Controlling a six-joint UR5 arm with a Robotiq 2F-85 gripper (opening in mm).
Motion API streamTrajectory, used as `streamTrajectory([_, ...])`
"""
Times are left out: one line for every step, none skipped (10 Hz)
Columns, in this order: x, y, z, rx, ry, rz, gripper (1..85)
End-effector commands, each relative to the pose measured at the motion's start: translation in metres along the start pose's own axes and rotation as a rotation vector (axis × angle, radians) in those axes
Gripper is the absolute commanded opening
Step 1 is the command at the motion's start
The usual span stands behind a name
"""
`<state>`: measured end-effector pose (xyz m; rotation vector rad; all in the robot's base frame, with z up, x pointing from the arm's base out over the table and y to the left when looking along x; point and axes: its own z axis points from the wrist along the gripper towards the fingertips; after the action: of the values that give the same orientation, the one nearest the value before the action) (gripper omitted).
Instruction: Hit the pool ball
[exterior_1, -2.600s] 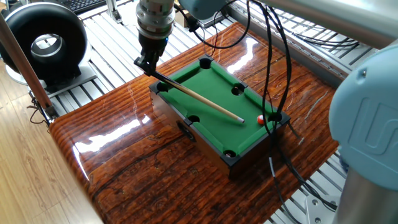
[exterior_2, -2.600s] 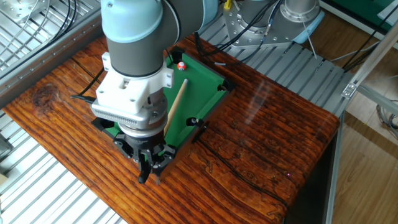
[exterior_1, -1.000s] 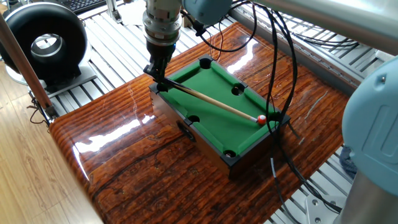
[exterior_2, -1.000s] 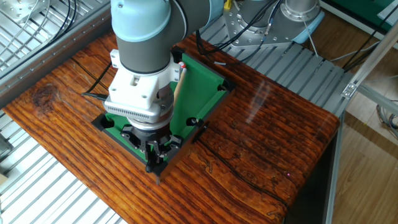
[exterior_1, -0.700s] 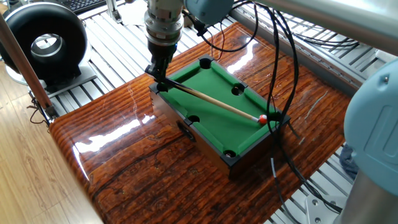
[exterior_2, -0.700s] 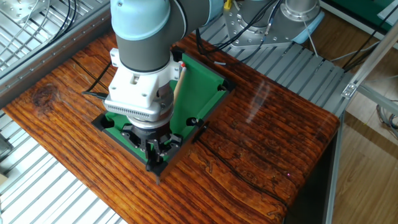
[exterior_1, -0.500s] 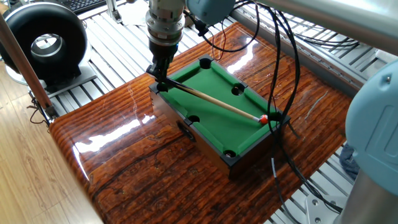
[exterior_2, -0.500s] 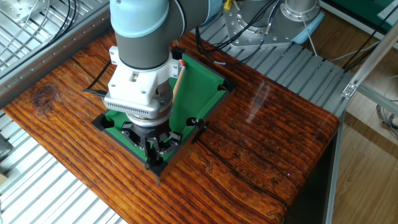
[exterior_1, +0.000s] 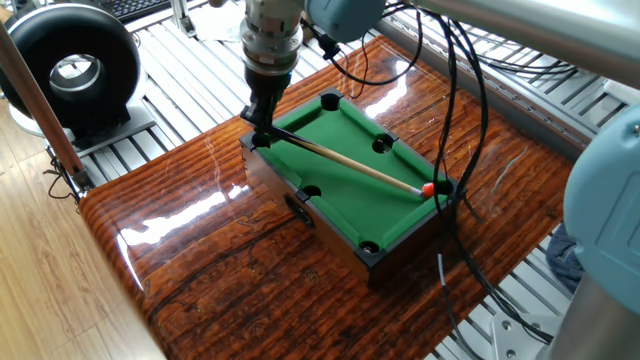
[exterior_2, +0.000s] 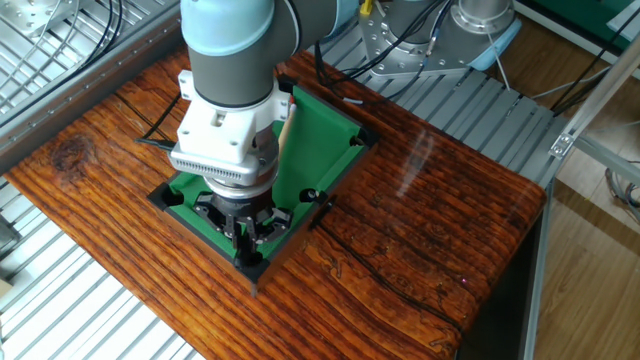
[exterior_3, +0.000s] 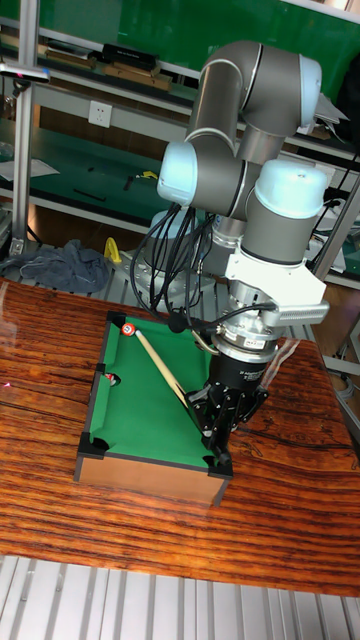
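The gripper (exterior_1: 262, 132) hung over one corner of the miniature pool table (exterior_1: 352, 190), its fingers (exterior_3: 217, 432) clamped together on the butt end of a thin wooden cue stick (exterior_1: 345, 164). In the tall fixed view the fingers pointed almost straight down at the near right corner pocket (exterior_3: 222, 464), with the cue (exterior_3: 162, 378) slanting away from them across the green felt toward the far left corner.

The pool ball (exterior_1: 428, 189) — a small orange-red sphere — sat at the far end of the felt, right at the corner pocket diagonally opposite the gripper. The cue's tip lay touching it or just beside it; the pictures were too small to settle which. In the tall fixed view the ball (exterior_3: 128, 329) showed its white spot and rested against the cushion near the far left pocket. In the other fixed view the arm's wrist hid most of the felt, and only a sliver of the ball (exterior_2: 292, 105) showed past its edge.

The pool table stood on a glossy, dark-grained wooden surface (exterior_1: 220, 250). Black cables (exterior_1: 450, 120) draped from the arm down past the table's far end. A round black device with a grey centre (exterior_1: 70, 70) stood off the surface — well apart from the pool table.
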<state>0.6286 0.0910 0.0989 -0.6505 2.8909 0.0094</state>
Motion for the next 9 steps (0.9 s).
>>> streamTrajectory([0.006, 0.001, 0.0, 0.016, -0.002, -0.004, 1.3])
streamTrajectory([0.009, -0.002, 0.001, 0.029, 0.001, -0.011, 1.3])
streamTrajectory([0.011, -0.002, 0.001, 0.033, -0.001, -0.012, 1.3])
streamTrajectory([0.013, -0.001, 0.002, 0.031, -0.003, -0.012, 1.3])
streamTrajectory([0.013, 0.003, 0.002, 0.015, -0.004, 0.002, 1.3])
streamTrajectory([0.014, 0.006, 0.002, 0.003, -0.004, 0.01, 1.3])
streamTrajectory([0.013, 0.007, 0.002, -0.003, -0.006, 0.013, 1.3])
streamTrajectory([0.012, 0.008, 0.002, -0.009, -0.007, 0.018, 1.3])
streamTrajectory([0.011, 0.01, 0.002, -0.018, -0.012, 0.023, 1.3])
